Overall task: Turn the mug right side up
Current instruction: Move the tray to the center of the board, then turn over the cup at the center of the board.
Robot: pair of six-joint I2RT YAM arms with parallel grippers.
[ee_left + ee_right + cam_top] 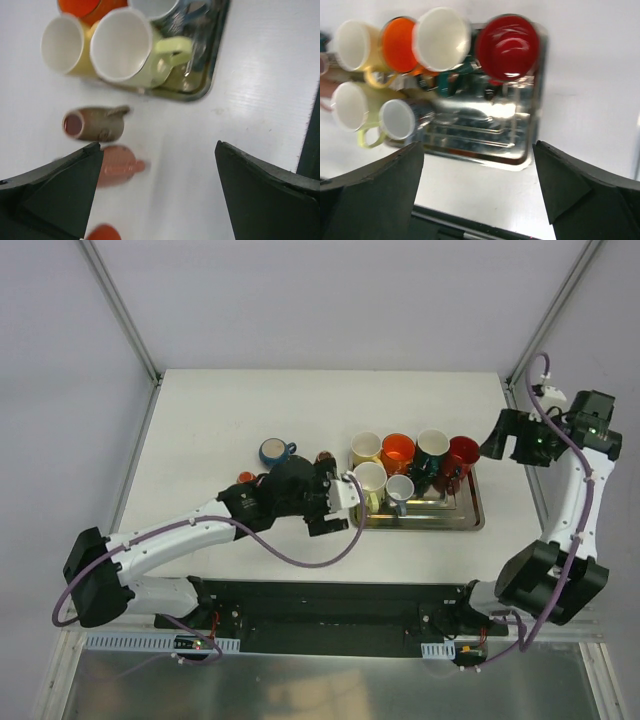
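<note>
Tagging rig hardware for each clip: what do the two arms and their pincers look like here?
The left arm and right arm have white links and black joints, with a purple cable running along each. The left pincer and right pincer have matte black, wedge-shaped fingers. No markings are readable.

Tray (pixel 470 521): six mugs (pixel 397 451) are crowding its far and left parts; its near right part is lying bare.
Gap left of tray: brown mug (pixel 92 124) is lying on its side there, blurred pinkish mug (pixel 118 166) just beside it.
Near left: left arm (pixel 180 533) is stretching across the table (pixel 300 400).
Far side: table is lying open.
</note>
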